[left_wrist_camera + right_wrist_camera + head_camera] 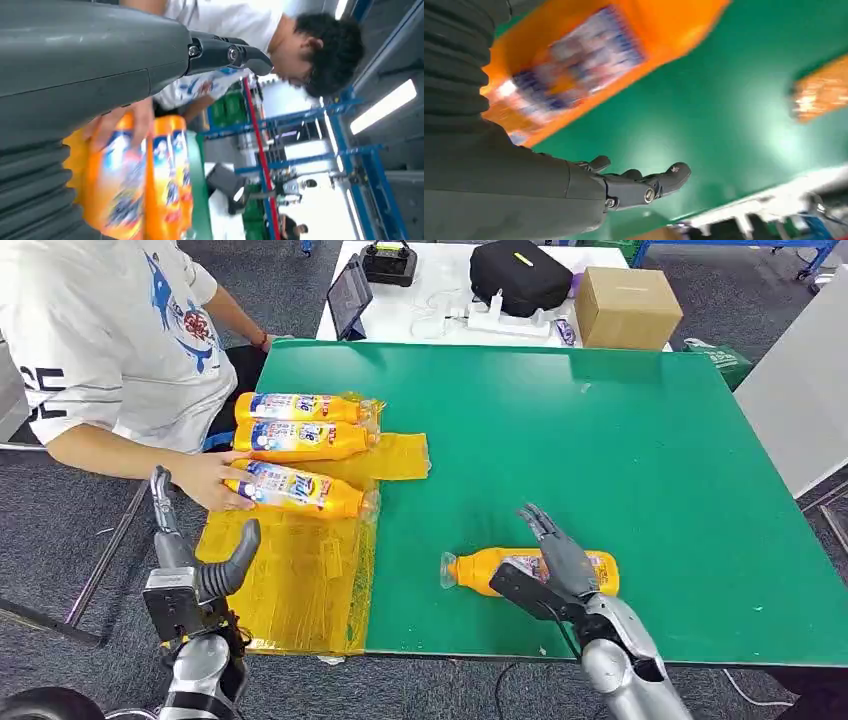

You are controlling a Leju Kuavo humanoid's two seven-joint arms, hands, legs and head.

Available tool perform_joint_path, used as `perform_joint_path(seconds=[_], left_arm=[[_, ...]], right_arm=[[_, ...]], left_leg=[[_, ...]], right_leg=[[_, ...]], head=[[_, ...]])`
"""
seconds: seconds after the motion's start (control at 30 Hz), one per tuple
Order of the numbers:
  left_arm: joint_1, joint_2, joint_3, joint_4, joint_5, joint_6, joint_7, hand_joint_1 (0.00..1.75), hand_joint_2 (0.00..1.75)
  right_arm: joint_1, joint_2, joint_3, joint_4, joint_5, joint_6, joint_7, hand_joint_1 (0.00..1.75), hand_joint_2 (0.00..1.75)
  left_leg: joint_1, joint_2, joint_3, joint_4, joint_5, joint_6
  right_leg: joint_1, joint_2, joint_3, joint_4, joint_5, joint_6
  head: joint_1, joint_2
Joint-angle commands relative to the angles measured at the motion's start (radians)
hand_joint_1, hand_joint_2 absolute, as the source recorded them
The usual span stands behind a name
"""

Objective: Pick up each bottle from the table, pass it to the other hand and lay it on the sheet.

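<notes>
- While a person's hand (205,480) rests on the nearest of three bottles (300,488) on the yellow sheet (300,585), left of frame, the left robot hand (195,565) hangs apart, holding nothing.
- Lower centre, the right robot hand (550,560) spreads over a lone bottle (480,570) lying on the green counter (620,450); grip unclear.

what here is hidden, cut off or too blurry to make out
- Head view: the right hand covers the label and middle of the orange plastic bottle lying on the green table, so contact cannot be told.
- Right wrist view: that bottle's label print is motion-blurred.
- Head view: the person's hand hides the base of the nearest bottle on the yellow sheet.
</notes>
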Motion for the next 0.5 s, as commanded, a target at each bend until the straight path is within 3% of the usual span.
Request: perform_joint_path(seconds=[0.03, 0.27, 0.5], left_arm=[[0.002, -0.027, -0.038, 0.010, 0.002, -0.014, 0.011, 0.00, 1.75], [-0.005, -0.028, -0.035, 0.017, 0.001, -0.024, 0.018, 0.00, 1.75], [-0.053, -0.035, -0.071, 0.130, 0.009, -0.051, 0.032, 0.00, 1.75]], right_arm=[[-0.013, -0.085, -0.015, -0.001, 0.002, 0.032, 0.015, 0.00, 1.75], [-0.025, -0.097, 0.005, 0.014, -0.006, 0.056, 0.033, 0.00, 1.75], [-0.152, -0.062, 0.064, 0.301, -0.007, 0.110, 0.069, 0.00, 1.75]], left_leg=[[0.001, 0.000, 0.003, 0.000, -0.001, -0.001], [0.002, 0.002, 0.006, 0.000, -0.002, -0.001], [0.003, 0.004, 0.008, -0.001, -0.002, -0.001]], right_leg=[[0.001, -0.001, 0.003, 0.000, -0.001, -0.002], [0.002, 0.000, 0.005, 0.000, -0.002, -0.002], [0.003, 0.002, 0.008, -0.002, 0.000, -0.002]], head=[[0.000, 0.000], [0.000, 0.000], [0.000, 0.000]])
